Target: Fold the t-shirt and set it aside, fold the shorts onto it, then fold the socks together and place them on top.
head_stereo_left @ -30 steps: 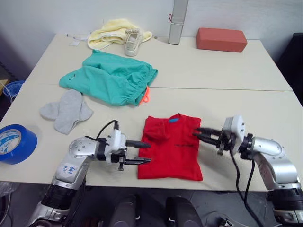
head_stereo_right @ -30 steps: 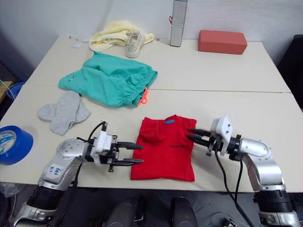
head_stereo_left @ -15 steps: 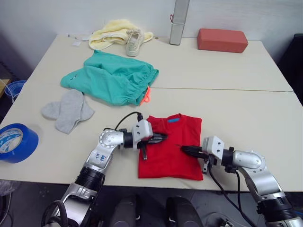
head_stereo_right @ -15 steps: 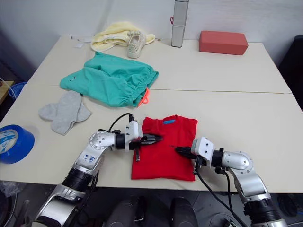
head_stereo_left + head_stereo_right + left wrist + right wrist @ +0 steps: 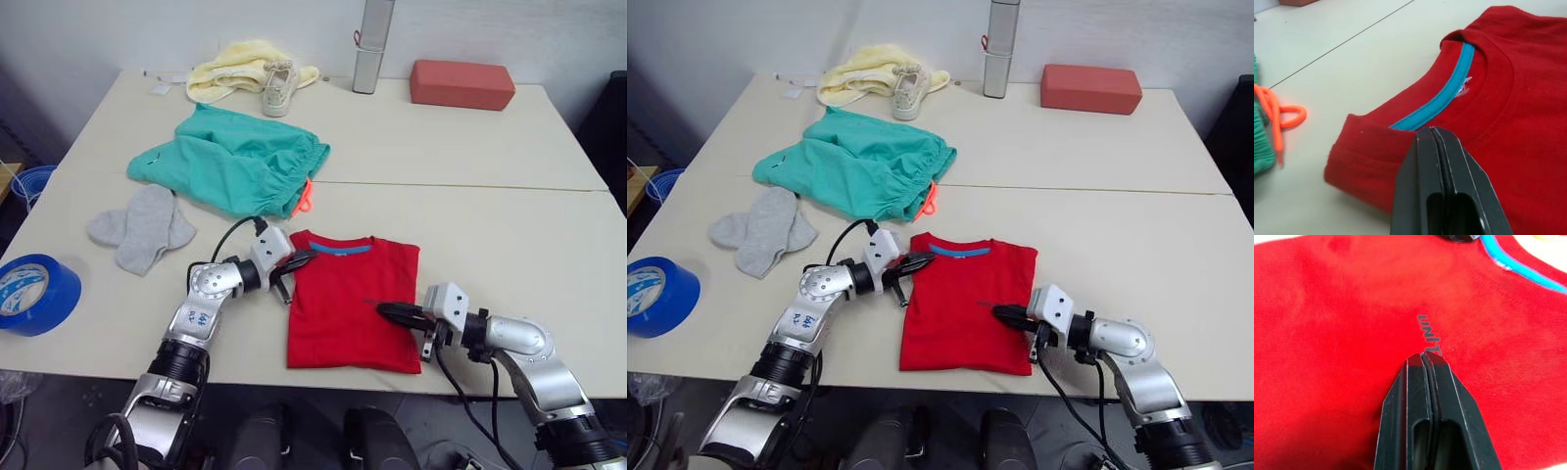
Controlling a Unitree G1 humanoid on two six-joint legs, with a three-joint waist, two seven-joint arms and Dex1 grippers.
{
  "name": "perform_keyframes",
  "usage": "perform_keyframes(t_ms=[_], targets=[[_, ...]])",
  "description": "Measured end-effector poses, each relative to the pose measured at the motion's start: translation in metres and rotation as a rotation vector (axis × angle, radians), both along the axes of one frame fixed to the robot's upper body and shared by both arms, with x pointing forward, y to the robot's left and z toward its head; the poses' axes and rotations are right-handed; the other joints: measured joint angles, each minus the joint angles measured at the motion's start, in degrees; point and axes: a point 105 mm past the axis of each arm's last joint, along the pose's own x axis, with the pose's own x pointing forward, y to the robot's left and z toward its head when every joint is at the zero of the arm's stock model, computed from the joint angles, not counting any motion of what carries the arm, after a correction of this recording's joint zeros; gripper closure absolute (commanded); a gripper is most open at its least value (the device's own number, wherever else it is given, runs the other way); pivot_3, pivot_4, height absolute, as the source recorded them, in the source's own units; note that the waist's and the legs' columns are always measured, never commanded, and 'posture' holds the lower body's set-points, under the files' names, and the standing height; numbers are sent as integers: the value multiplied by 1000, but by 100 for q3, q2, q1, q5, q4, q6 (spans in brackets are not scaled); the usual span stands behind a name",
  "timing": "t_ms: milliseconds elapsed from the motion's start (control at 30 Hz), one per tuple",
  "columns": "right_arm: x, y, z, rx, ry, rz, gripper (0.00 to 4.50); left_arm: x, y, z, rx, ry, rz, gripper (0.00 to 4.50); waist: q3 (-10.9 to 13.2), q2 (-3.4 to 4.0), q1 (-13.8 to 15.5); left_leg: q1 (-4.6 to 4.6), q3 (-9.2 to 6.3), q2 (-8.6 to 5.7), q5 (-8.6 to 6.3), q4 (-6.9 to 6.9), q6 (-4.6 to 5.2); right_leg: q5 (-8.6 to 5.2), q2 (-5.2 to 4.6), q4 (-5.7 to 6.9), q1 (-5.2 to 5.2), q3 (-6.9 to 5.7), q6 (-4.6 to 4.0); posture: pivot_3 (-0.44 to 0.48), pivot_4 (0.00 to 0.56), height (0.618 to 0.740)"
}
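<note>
We see the red t-shirt (image 5: 351,305) lying folded into a rough rectangle at the near middle of the worktop (image 5: 490,157), its blue collar band at the far edge.

Left pincer (image 5: 298,260): it rests at the far left corner of the t-shirt, beside the collar. In the left wrist view its two black fingers (image 5: 1442,196) are pressed flat together with no gap, their tips meeting the folded red hem; we cannot tell whether any cloth is caught between them.

Right pincer (image 5: 389,311): it lies low over the right half of the t-shirt, pointing left. In the right wrist view its fingers (image 5: 1430,426) are likewise closed against each other, tips touching the fabric just beside the small dark chest print (image 5: 1431,336); no fold of cloth shows between them.

The teal-green shorts (image 5: 230,171) lie spread on the far left of the worktop, apart from the t-shirt, with the orange drawstring (image 5: 304,197) trailing off their right edge. The pair of grey socks (image 5: 143,226) lies overlapping, left of the t-shirt and nearer than the shorts.

Also on the worktop:
- a pale yellow cloth (image 5: 230,69) and a white shoe (image 5: 277,86) at the far edge;
- a grey upright cylinder (image 5: 369,44);
- a red-brown block (image 5: 461,83) at far right;
- a roll of blue tape (image 5: 33,294) at the near left edge.
</note>
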Motion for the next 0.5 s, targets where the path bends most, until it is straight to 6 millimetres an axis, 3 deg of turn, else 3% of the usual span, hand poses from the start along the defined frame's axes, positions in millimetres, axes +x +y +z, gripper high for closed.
perform_keyframes(t_ms=[133, 200, 367, 500], targets=[[19, 6, 26, 48, -64, -22, 4500, -22, -10, 23, -116, -39, -171, 4483, 0, 0, -13, 0, -3, 4, 3, -1, -7, 0, 1, -1, -2, -2, 0, 0, 150, 740], [26, 13, 27, 36, -76, -19, 4500, -31, -16, 30, -118, -63, -243, 4483, 0, 0, -13, 0, -1, 2, 3, 0, -7, 0, 1, -1, 0, -2, 0, 0, 150, 740], [46, 21, 5, 6, -13, -84, 4500, -44, -33, 1, -38, 30, -288, 4483, 0, 0, 2, -2, 0, -2, 2, 3, -3, 0, 1, 6, 0, -1, 0, 0, 150, 740], [60, 21, 1, 11, -14, -148, 4500, -35, -36, -10, 10, 56, -190, 4483, -1, 0, -12, -1, -1, 1, 2, 4, -3, 0, 1, 28, -1, 1, 0, 0, 150, 740]])
